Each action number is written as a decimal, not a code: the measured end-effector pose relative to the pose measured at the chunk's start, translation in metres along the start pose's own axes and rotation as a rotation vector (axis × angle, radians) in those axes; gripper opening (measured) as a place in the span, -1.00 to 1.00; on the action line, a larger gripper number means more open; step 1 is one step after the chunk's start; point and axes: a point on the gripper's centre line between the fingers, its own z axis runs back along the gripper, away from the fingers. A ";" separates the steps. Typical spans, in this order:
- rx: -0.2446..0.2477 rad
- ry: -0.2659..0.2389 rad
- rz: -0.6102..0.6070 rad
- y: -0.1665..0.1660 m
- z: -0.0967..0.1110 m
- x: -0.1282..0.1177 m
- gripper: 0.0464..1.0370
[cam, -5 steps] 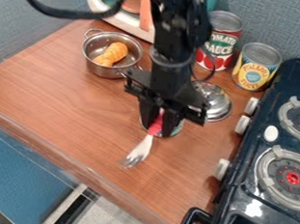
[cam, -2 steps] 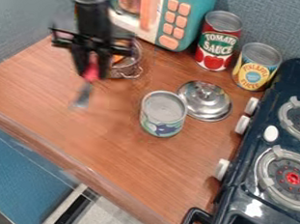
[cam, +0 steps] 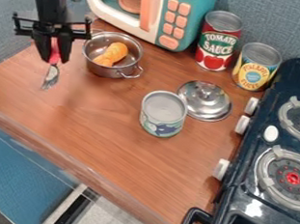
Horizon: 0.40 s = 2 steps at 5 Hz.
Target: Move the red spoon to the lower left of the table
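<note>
Hanging fingers-down over the upper left of the wood-grained table (cam: 105,140): my black gripper (cam: 54,59), closed on one red-handled spoon (cam: 51,75) (silvery head lowest, seemingly tined); near it, one round, shiny pot (cam: 104,71).

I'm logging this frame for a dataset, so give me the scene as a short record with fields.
held: red-handled utensil, head pointing down
holder: gripper, toward the view's upper left
pot: small metal pot, uncovered, orange toy food inside
lid: metal lid on the wooden table, just behind and right of the pale-topped can
back cans: red-labelled can, yellow-labelled can, both upright
appliances: toy microwave at the top, dark stove at the right
</note>
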 end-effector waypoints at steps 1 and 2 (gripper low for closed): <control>0.073 0.013 0.027 0.013 -0.018 0.014 -0.45; 0.122 0.011 0.011 0.019 -0.028 0.018 -0.45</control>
